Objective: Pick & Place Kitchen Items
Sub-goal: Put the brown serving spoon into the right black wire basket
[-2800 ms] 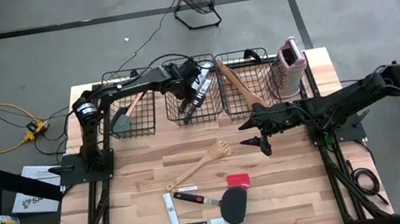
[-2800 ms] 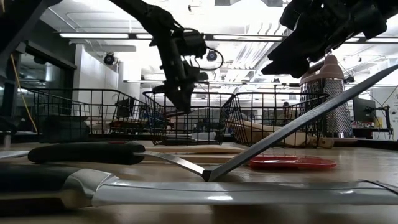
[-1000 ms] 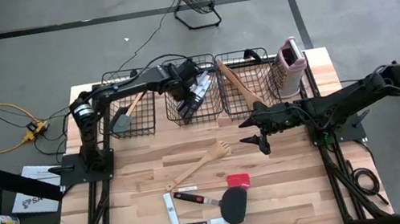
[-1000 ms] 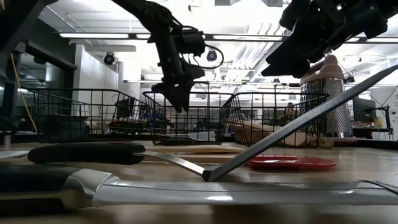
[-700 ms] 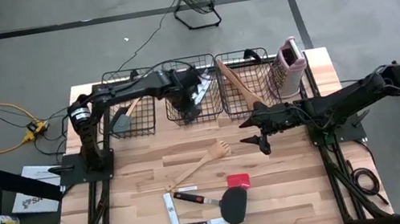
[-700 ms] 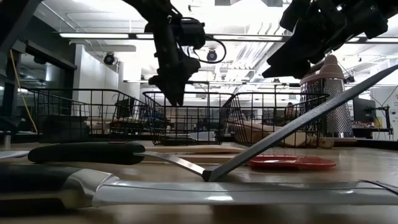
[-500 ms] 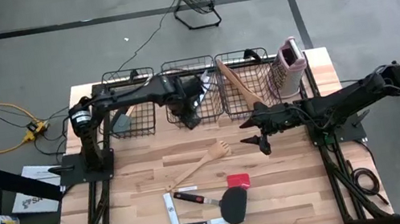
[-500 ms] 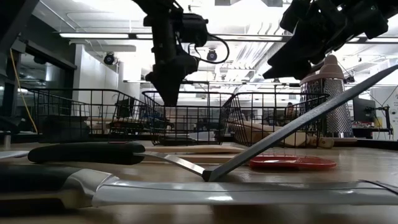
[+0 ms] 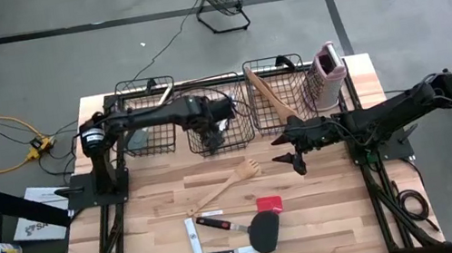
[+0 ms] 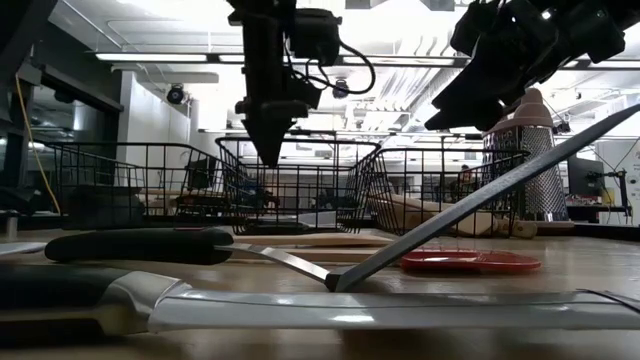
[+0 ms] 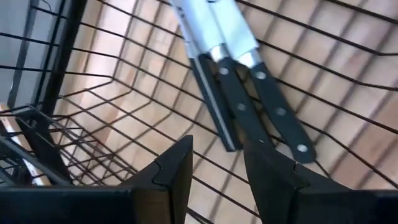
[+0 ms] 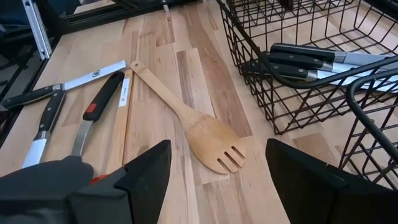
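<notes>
My left gripper [image 9: 211, 136] [image 11: 217, 168] points down into the middle wire basket [image 9: 241, 133] at its near wall, fingers apart. Black-handled knives [image 11: 249, 93] lie on that basket's floor. On the table lie a wooden slotted spoon [image 9: 222, 187], two more knives [image 9: 195, 242], a red spatula [image 9: 268, 203] and a black spatula [image 9: 265, 230]. My right gripper [image 9: 291, 154] [image 12: 217, 155] hangs open above the table, just right of the spoon's head [image 12: 214, 143], touching nothing. My left gripper comes from above, slanting, at the near wall of the middle basket [image 11: 217, 199]. A wire of the wall crosses the gap between its fingers [image 11: 174, 171]. Which finger bears on the wire I cannot tell. The basket stands on the table, nearer than its neighbours.
The left basket [image 9: 124, 93] holds a grey spatula [image 9: 138, 139]. The right basket [image 9: 289, 65] holds wooden utensils [image 9: 269, 96], with a pink-and-white grater [image 9: 327, 73] beside it. Bare wood lies left of the spoon and along the table's right side.
My left gripper has swung from over the middle basket toward the table's near edge, rolling and tipping more steeply down. The middle basket has slid toward the near edge with it and now sits out of line with the other two. My right arm kept still.
</notes>
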Tool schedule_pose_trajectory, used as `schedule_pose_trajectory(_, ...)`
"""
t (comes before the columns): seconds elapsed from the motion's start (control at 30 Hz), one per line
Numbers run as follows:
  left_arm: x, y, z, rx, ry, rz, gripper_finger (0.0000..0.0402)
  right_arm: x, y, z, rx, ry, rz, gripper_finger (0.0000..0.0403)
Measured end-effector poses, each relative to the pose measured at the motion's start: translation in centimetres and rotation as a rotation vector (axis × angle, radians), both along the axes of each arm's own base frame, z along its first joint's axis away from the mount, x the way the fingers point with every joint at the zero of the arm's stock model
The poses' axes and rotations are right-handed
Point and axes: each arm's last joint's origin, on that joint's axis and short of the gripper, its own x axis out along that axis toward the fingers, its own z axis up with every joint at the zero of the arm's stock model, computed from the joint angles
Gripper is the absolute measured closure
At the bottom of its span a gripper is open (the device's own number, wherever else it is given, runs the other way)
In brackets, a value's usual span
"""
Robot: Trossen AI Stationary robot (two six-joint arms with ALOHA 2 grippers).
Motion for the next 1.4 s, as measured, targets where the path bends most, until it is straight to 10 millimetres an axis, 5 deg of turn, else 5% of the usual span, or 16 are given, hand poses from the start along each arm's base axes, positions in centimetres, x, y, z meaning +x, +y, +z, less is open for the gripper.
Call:
schedule_pose_trajectory(0.23, -0.7, 0.9, 1.3, 0.013, -0.046, 0.010, 0.0264, 0.0, 0.1, 0.0, -0.001, 0.001, 0.025, 0.0149)
schedule_pose_trajectory(0.7, -2.5, -5.5, 6.2, -0.001, -0.213, -0.074, 0.0264, 0.0, 0.1, 0.1, -0.012, -0.003, 0.029, 0.0149)
schedule_pose_trajectory(1.1, -3.3, -12.9, 5.4, -0.076, -0.208, -0.096, 0.0264, 0.0, 0.6, 0.1, -0.009, -0.011, 0.051, 0.0149)
schedule_pose_trajectory(1.4, -4.1, -16.0, 2.5, -0.095, -0.177, -0.121, 0.0264, -0.1, 1.5, 0.1, -0.008, -0.013, 0.094, 0.0149)
